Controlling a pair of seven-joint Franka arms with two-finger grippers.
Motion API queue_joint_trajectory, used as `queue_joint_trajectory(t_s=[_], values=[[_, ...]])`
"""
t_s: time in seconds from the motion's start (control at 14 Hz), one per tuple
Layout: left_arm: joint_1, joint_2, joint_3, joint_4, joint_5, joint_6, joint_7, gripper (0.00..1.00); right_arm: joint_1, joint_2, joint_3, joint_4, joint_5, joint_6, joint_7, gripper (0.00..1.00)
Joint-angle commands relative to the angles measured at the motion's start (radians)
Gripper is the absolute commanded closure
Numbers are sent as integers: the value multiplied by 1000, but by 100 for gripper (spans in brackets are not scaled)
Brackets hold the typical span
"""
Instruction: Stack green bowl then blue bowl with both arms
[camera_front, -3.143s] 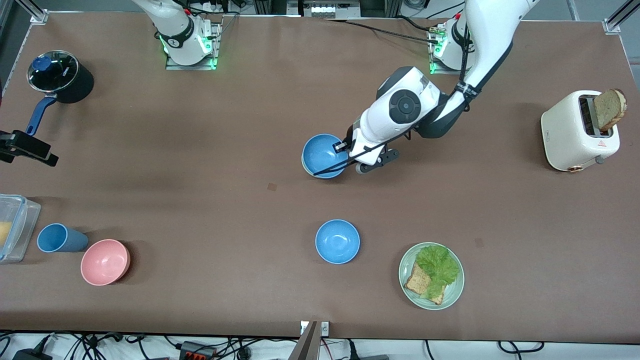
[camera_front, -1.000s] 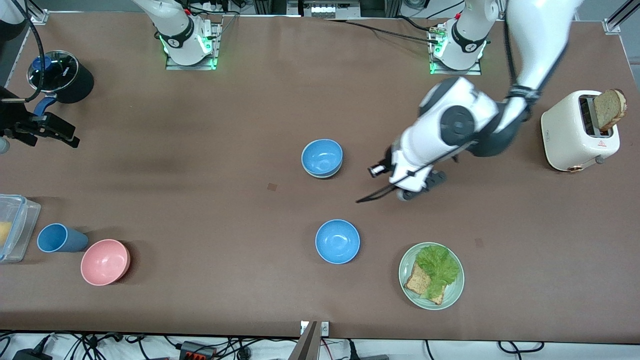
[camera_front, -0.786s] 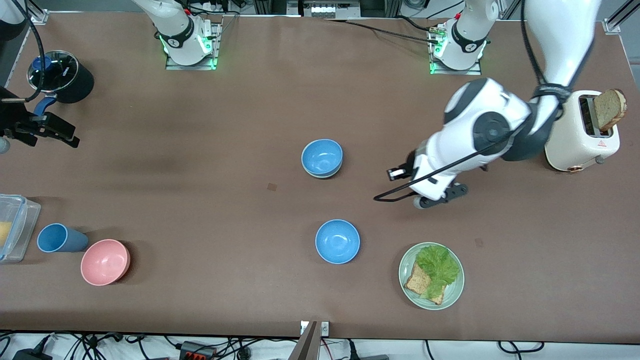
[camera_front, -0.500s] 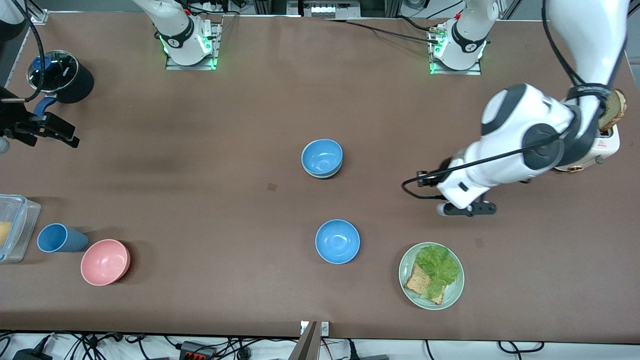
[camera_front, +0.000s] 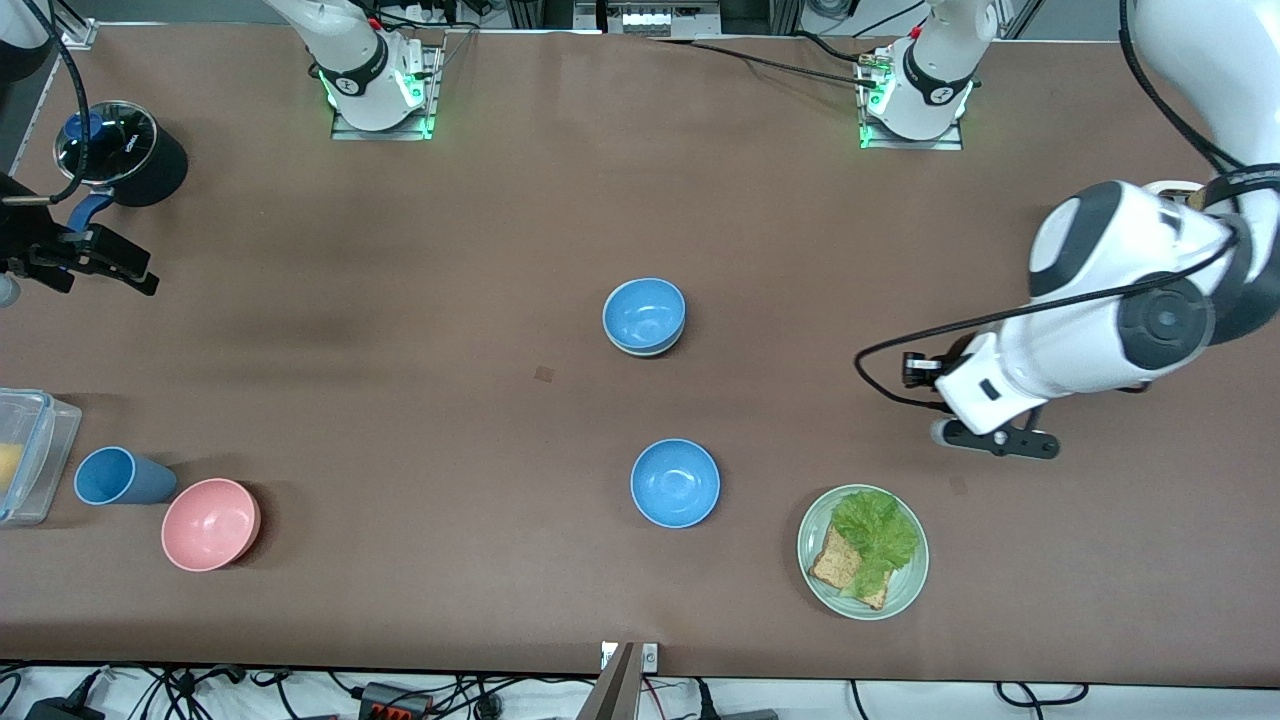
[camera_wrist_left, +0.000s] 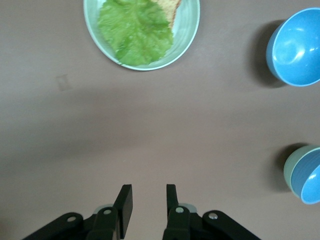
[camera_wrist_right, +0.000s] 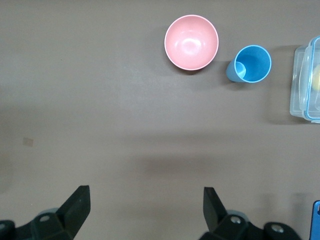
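A blue bowl (camera_front: 645, 312) sits nested in the green bowl (camera_front: 641, 351) at mid-table; only the green rim shows. The stack also shows in the left wrist view, blue (camera_wrist_left: 309, 180) inside green (camera_wrist_left: 288, 168). A second blue bowl (camera_front: 675, 483) stands alone nearer the front camera, and also shows in the left wrist view (camera_wrist_left: 296, 47). My left gripper (camera_front: 920, 372) (camera_wrist_left: 148, 202) is open and empty, high over bare table between the stack and the left arm's end. My right gripper (camera_front: 105, 270) (camera_wrist_right: 145, 200) is wide open and empty, waiting at the right arm's end.
A pale-green plate (camera_front: 905, 590) (camera_wrist_left: 92, 22) with lettuce and bread lies nearer the front camera than the left gripper. A pink bowl (camera_front: 210, 524) (camera_wrist_right: 191, 42), a blue cup (camera_front: 115, 476) (camera_wrist_right: 250, 64), a clear container (camera_front: 25, 455) and a black pot (camera_front: 120, 155) stand at the right arm's end.
My left gripper has let go of the blue bowl in the green bowl, risen and swung toward the left arm's end. The right gripper shifted slightly early on and has since stayed still.
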Motion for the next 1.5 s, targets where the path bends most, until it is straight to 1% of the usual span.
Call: queue_joint_trajectory(t_s=[0.0, 0.07, 0.14, 0.21, 0.29, 0.36, 0.43, 0.5, 0.57, 0.64, 0.71, 0.79, 1.0, 1.07, 1.21, 1.29, 1.36, 1.43], values=[[-24, -58, 100, 41, 9, -49, 168, 61, 2, -17, 3, -12, -13, -16, -8, 0], [-40, -103, 134, 6, 9, -37, 222, 61, 2, -20, 3, -12, -13, -16, -8, 0], [-55, -152, 180, -43, -16, -10, 239, 58, 0, -22, 2, -11, -13, -16, -8, 0], [-89, -201, 237, -86, -68, 12, 235, 56, -1, -20, 0, -6, -11, -16, -8, 0], [-145, -227, 330, -94, -114, 11, 238, 47, -1, -20, 0, -6, -13, -16, -8, 0], [-225, -237, 461, -85, -177, 3, 244, 19, 0, -19, 0, -4, -13, -16, -8, 0], [-304, -249, 605, -86, -232, 4, 274, 0, 0, -19, 2, -6, -13, -16, -13, 0], [-413, -267, 743, -96, -256, 4, 349, 0, 0, -17, 2, -6, -13, -16, -25, 0], [-481, -272, 833, -88, -262, -2, 374, 0, 0, -16, 2, -6, -13, -16, -42, 0], [-488, -267, 861, -67, -282, -34, 371, 0, -1, -16, 2, -6, -11, -16, -50, 0], [-488, -258, 869, -29, -321, -70, 370, 0, -3, -16, -3, -6, -10, -18, -45, 0], [-482, -254, 869, -17, -325, -91, 370, 0, -6, -16, -3, -6, -7, -18, -41, 0], [-479, -281, 863, -28, -331, -118, 353, 0, -1, -16, -3, -6, -6, -16, -31, 0], [-482, -305, 855, -42, -325, -118, 330, 0, -1, -16, -3, -6, -6, -16, -33, 0], [-479, -312, 849, -57, -323, -138, 287, 0, -1, -19, -3, -4, -6, -16, -34, 0], [-463, -313, 851, -62, -322, -134, 296, 0, -1, -17, -3, -4, -8, -16, -34, 0], [-445, -318, 820, -68, -322, -134, 296, 0, 0, -17, -3, -6, -8, -18, -36, 0], [-401, -321, 774, -76, -320, -135, 296, 0, 0, -17, -3, -4, -8, -24, -34, 0]])
